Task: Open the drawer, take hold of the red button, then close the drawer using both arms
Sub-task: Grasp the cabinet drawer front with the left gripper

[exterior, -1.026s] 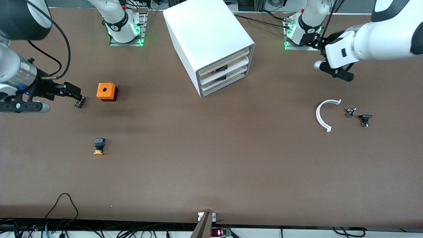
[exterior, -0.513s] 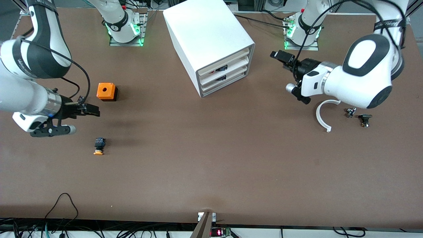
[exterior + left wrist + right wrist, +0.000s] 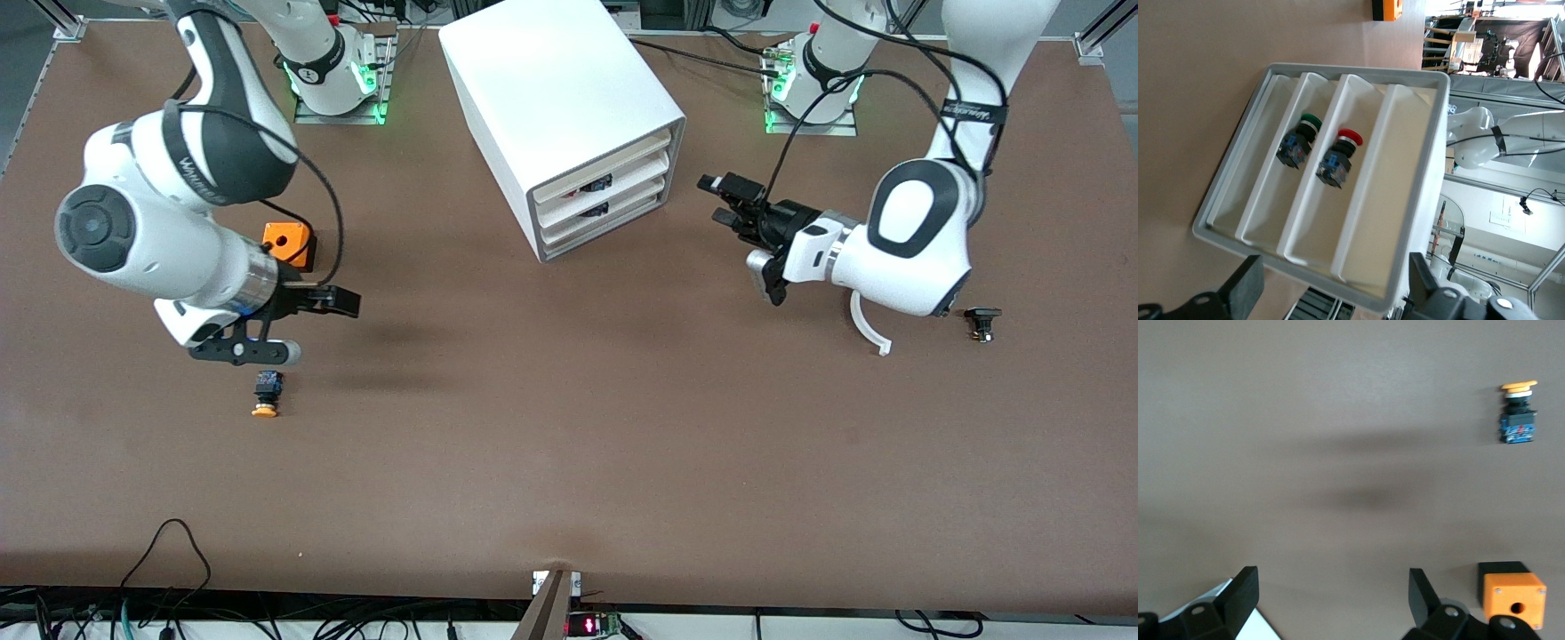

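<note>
Now both grippers, left (image 3: 725,200) and right (image 3: 342,302), are spread-fingered and empty, and the left one has been swung toward the white plastic drawer cabinet (image 3: 569,116), where the red-capped black button (image 3: 1338,155) sits in a still-closed drawer.

Beside the smooth, matt white plastic drawer cabinet (image 3: 569,116), the brown worktop (image 3: 569,444) looks matt and faintly grained. In a cabinet drawer (image 3: 1338,173), the button (image 3: 1337,159) shows a glossy red plastic cap.

No legible text, label or number on any item; the lettering on my arm bands cannot be read.
</note>
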Available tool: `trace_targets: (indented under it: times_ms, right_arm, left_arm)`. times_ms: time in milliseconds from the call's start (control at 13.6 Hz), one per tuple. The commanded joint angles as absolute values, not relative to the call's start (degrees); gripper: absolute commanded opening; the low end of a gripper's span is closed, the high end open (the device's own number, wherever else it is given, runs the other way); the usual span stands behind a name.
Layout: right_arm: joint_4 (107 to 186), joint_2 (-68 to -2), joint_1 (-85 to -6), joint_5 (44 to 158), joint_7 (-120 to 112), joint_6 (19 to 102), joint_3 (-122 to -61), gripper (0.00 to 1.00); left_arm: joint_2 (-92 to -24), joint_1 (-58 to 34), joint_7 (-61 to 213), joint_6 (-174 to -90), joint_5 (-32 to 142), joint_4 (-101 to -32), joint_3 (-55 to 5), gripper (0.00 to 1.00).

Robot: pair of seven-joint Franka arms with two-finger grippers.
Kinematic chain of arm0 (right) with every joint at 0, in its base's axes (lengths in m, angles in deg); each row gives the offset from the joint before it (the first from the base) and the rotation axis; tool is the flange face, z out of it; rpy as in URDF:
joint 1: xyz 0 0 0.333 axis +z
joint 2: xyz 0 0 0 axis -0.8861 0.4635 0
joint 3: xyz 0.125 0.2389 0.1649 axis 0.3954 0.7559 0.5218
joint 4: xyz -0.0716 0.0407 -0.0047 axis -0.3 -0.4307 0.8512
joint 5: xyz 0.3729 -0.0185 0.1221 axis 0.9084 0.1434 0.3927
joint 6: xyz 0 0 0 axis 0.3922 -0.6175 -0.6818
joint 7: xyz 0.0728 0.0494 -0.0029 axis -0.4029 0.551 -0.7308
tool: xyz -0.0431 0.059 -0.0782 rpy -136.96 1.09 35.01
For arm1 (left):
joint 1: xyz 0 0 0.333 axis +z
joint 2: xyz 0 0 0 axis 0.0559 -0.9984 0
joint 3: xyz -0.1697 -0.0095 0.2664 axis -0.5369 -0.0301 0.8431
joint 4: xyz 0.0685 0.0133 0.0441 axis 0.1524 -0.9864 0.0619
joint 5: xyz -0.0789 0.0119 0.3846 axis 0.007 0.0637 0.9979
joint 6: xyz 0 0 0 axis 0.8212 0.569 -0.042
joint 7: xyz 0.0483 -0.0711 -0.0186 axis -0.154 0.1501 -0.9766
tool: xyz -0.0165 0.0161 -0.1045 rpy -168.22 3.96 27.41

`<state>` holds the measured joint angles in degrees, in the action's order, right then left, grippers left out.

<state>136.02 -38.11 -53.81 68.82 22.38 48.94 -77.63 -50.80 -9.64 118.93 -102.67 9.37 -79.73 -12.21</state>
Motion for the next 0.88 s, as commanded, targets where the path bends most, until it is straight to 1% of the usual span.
trace_targets:
  times_ms: [0,147,293,366,586,806]
  right_arm:
    - [135.46,-38.07,-51.58,69.41,28.20,50.06,-77.85,0.99]
    - [135.19,-37.72,-49.21,69.23,33.38,50.15,-77.94,0.99]
    - [133.36,-36.67,-47.89,69.23,36.91,50.15,-77.86,0.99]
    - [132.65,-36.14,-47.10,69.23,39.01,50.15,-77.94,0.99]
    - [128.61,-33.86,-44.73,68.71,44.03,49.80,-78.03,0.99]
    - [127.37,-33.24,-44.37,68.53,44.30,49.53,-78.03,0.99]
  left_arm:
    - [-50.72,-10.41,124.08,-106.36,5.89,-83.83,-13.90,0.88]
    - [-50.90,-10.59,130.50,-107.93,3.26,-88.04,-14.16,0.81]
    - [-51.78,-10.59,133.25,-109.34,2.81,-88.94,-16.44,0.62]
    - [-52.04,-10.50,133.25,-110.83,2.46,-89.73,-17.93,0.59]
    - [-52.92,-10.50,134.04,-113.65,2.37,-91.40,-19.26,0.58]
    - [-53.98,-11.02,135.27,-116.28,2.37,-92.37,-20.22,0.58]
